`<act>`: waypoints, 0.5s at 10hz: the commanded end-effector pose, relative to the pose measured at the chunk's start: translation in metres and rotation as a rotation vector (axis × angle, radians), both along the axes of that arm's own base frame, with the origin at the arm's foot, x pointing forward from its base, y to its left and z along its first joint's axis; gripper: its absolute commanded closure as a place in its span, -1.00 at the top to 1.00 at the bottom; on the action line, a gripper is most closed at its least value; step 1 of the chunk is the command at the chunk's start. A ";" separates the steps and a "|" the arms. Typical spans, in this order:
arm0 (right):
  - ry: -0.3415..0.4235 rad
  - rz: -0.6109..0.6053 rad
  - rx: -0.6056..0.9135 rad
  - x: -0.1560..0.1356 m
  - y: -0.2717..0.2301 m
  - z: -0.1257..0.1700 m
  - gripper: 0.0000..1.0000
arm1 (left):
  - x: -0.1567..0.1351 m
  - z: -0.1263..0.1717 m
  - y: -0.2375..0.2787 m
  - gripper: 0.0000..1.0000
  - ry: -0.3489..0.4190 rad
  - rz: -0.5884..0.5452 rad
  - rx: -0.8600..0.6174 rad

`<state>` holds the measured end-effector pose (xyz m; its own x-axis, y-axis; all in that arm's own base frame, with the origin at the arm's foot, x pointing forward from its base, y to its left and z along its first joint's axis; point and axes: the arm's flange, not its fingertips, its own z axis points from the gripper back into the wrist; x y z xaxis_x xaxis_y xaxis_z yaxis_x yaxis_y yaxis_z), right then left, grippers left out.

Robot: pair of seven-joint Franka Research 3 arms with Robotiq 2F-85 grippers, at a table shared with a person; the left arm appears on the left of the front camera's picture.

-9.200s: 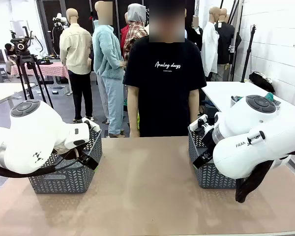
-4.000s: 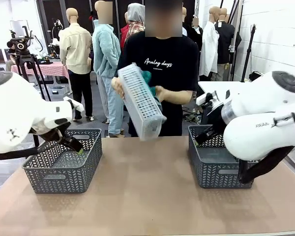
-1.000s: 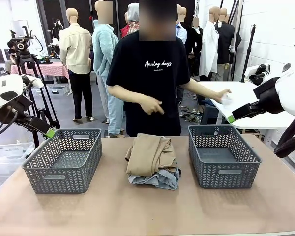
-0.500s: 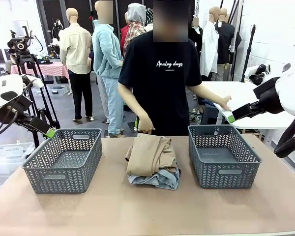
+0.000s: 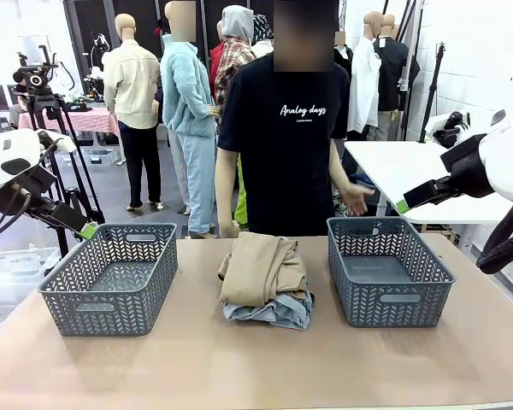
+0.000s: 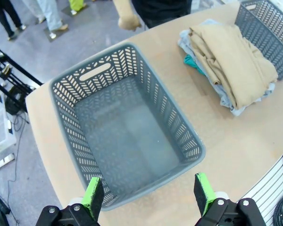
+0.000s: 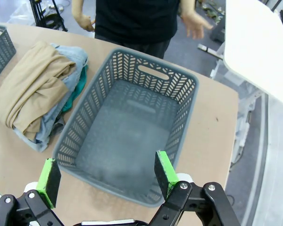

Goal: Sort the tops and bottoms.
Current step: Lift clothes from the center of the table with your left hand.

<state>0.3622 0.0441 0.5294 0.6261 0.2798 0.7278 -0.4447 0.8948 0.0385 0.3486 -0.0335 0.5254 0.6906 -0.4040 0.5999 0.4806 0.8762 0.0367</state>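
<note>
Both my claws stand spread and empty: my left claw (image 6: 148, 193) looks down on the left basket (image 6: 66, 122), my right claw (image 7: 107, 176) on the right basket (image 7: 186, 101). Between the baskets, the tan top (image 5: 261, 269) lies on the denim bottoms (image 5: 274, 314). The person's tee (image 5: 274, 171) reads "Analog days".

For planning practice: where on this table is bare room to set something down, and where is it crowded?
Free: the table strip nearest the robot; gaps between the clothes pile and the left basket and right basket; both baskets' insides. Crowded: the centre.
</note>
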 end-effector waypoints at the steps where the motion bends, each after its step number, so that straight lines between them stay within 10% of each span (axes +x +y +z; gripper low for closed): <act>1: 0.010 -0.008 0.000 0.001 0.001 -0.002 1.00 | -0.001 0.000 0.001 1.00 -0.002 -0.003 -0.004; 5: 0.010 -0.008 0.000 0.001 0.001 -0.002 1.00 | -0.001 0.000 0.001 1.00 -0.002 -0.003 -0.004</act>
